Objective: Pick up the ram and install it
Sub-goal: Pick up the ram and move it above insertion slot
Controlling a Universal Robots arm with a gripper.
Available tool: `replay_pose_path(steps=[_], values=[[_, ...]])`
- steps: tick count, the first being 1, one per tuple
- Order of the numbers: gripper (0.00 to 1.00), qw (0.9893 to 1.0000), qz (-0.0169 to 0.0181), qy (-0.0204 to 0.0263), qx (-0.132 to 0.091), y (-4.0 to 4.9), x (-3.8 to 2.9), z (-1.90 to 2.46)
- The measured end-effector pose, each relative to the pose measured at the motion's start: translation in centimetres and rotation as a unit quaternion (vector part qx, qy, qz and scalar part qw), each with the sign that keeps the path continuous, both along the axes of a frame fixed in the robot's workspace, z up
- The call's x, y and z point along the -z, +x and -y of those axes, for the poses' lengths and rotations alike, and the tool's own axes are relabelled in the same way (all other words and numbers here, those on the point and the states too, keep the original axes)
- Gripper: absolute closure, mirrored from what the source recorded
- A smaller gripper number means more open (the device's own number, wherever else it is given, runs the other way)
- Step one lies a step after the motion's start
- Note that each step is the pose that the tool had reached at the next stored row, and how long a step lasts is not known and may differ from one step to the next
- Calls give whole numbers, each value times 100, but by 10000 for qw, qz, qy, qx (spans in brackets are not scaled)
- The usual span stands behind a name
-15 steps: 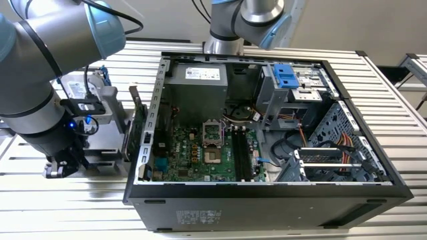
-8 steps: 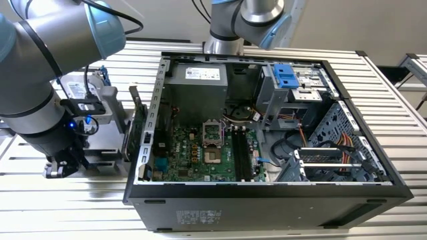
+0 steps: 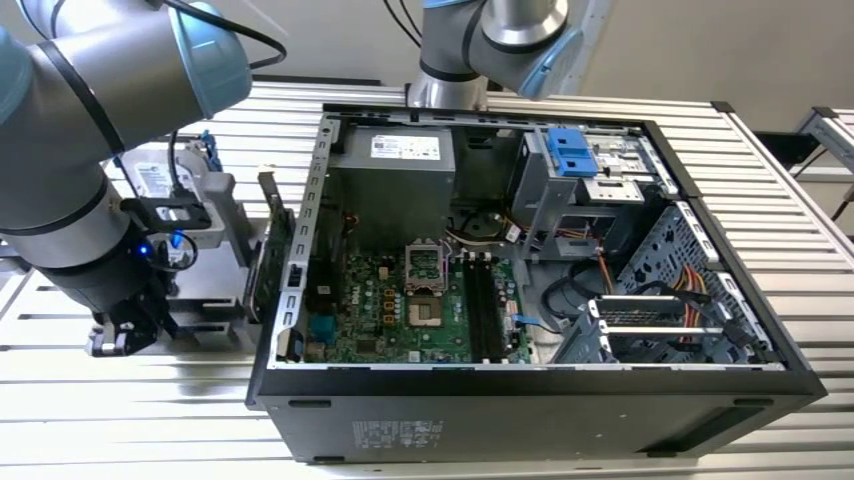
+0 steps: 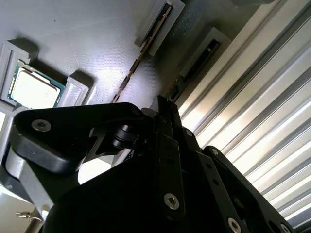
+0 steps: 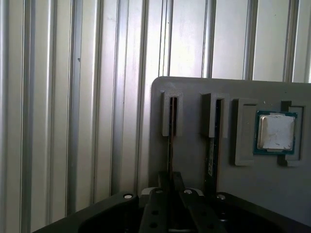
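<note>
Nearest us is the claw [image 5: 170,191]; it is clamped. The ram [image 5: 171,121] stands on edge in the grey tray [image 5: 189,160], seemingly dead ahead of the claw, long axis running away from it. A second stick [image 5: 214,126] and a processor [image 5: 276,132] lie alongside. In the exterior view the claw hangs lower left, beside the computer case [image 3: 534,410], whose white label [image 3: 404,147] we cannot read.

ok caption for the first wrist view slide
Pincer at the ram, on edge in a grey holder that also carries a processor chip
</note>
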State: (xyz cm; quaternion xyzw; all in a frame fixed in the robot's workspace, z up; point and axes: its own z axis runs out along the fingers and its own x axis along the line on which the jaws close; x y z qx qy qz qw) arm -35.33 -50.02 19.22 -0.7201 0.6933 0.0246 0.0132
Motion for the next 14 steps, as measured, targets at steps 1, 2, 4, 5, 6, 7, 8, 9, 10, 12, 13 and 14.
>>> replay_pose_path(steps=[1, 2, 4, 5, 6, 7, 8, 9, 10, 12, 13, 14], values=[[100, 10000, 0, 0, 0, 0, 0, 0], [100, 10000, 0, 0, 0, 0, 0, 0], [100, 10000, 0, 1, 0, 0, -23, 0], [100, 10000, 0, 0, 0, 0, -31, 0], [100, 10000, 0, 0, 0, 0, -40, 0], [100, 10000, 0, 0, 0, 0, -49, 0], [100, 10000, 0, 0, 0, 0, -58, 0], [100, 10000, 0, 0, 0, 0, -65, 0], [100, 10000, 0, 0, 0, 0, -74, 0], [100, 10000, 0, 0, 0, 0, -90, 0], [100, 10000, 0, 0, 0, 0, -99, 0], [100, 10000, 0, 0, 0, 0, -107, 0]])
